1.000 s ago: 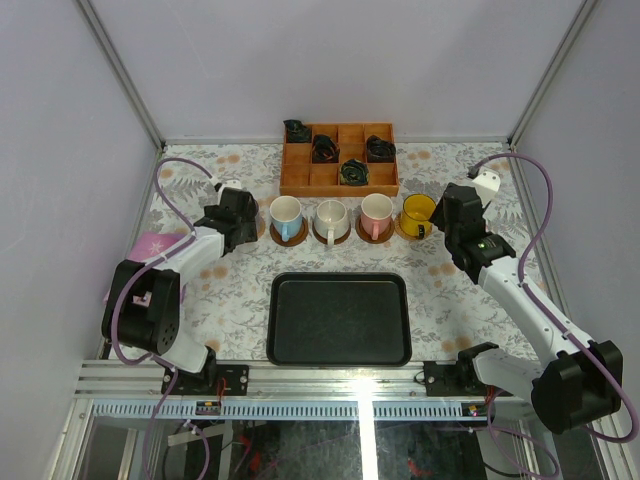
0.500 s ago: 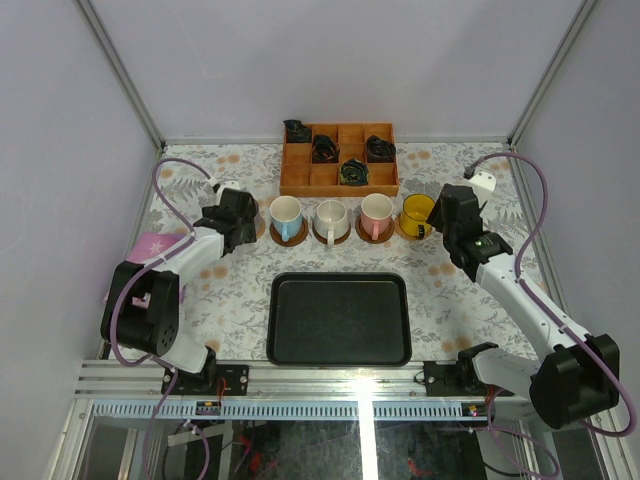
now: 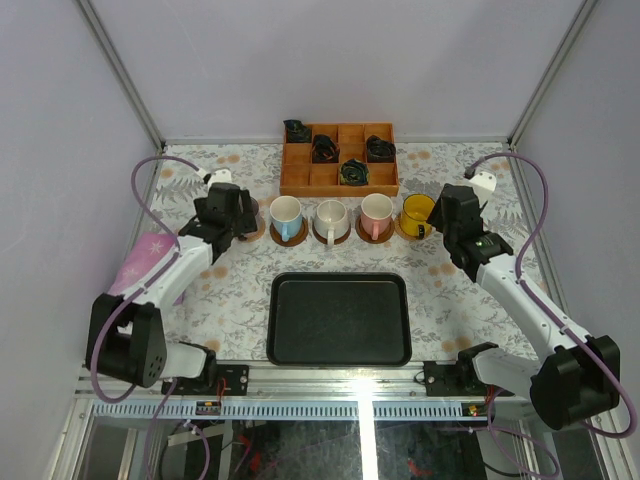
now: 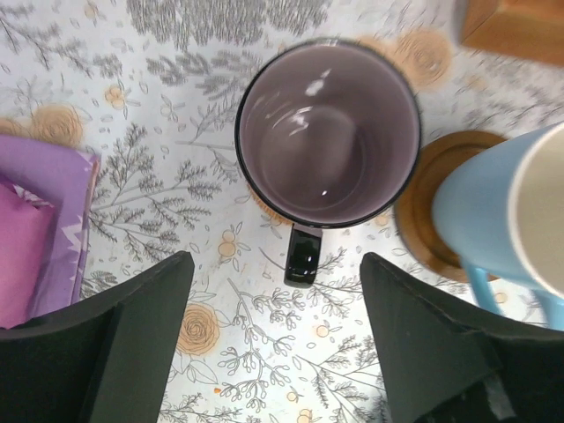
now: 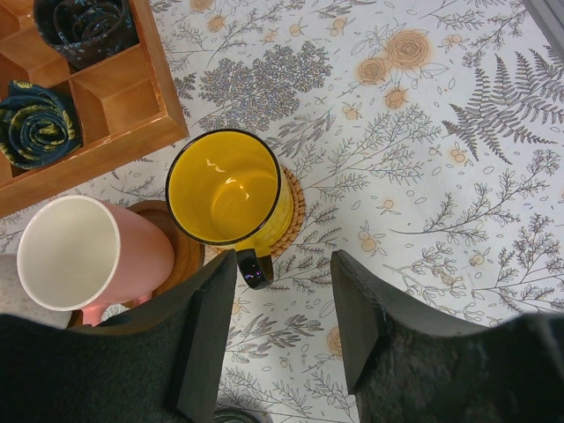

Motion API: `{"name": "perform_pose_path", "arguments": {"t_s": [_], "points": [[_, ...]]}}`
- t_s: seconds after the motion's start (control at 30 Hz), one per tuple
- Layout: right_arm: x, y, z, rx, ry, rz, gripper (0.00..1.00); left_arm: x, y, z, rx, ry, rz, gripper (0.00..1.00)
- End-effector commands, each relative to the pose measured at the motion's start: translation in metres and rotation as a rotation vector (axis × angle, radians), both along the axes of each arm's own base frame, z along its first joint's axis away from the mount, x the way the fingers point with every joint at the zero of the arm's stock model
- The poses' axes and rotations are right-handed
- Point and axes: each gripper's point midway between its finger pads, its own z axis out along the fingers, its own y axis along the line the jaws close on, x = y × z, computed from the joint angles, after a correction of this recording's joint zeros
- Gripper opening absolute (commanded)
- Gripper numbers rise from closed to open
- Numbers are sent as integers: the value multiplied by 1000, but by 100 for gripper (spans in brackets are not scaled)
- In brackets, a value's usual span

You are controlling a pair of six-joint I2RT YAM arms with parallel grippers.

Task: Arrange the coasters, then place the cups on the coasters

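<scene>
Widening over the last sec, the left gripper [image 4: 273,269] now stands well open w/ nothing in it. The mauve cup [image 4: 326,132] sits upright just beyond the fingertips, handle toward the wrist, clear of both fingers. In the top view that hand has mainly risen vs a sec ago, so this reads as a release just done. A sliver of brown coaster [image 4: 266,210] shows under the cup's near edge; can't tell if it's centred.

Next along are the blue cup [image 4: 502,220] on its dark coaster [image 4: 421,211], then the cream cup [image 3: 331,217] and pink cup [image 5: 88,256], each on a disc. The right gripper [image 5: 280,273] is part open, holding nothing. The yellow cup [image 5: 231,189] sits on a tan woven coaster [image 5: 293,207], its handle just btwn the fingertips, same as before. All five cups look seated, so the task is approx done; the arms prob. only need to retreat.
</scene>
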Motion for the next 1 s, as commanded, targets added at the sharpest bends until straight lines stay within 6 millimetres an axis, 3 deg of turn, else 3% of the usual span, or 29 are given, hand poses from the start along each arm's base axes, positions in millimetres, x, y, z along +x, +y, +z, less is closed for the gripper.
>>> {"name": "perform_pose_path", "arguments": {"t_s": [0.0, 0.17, 0.57, 0.73, 0.97], "points": [[-1, -3, 19, 19, -58, -11, 54, 10, -9, 44, -83, -169, 14, 83], [-12, -16, 27, 10, -98, -63, 56, 2, 18, 77, -66, -337, 152, 100], [-53, -53, 24, 2, -171, -226, 81, -37, 84, 102, 26, -438, 555, 100], [-74, -67, 21, 24, -217, -291, 100, -59, 100, 112, -2, -524, 665, 100], [-101, -86, 17, 45, -266, -387, 99, -111, 133, 131, -92, -733, 906, 100]]}}
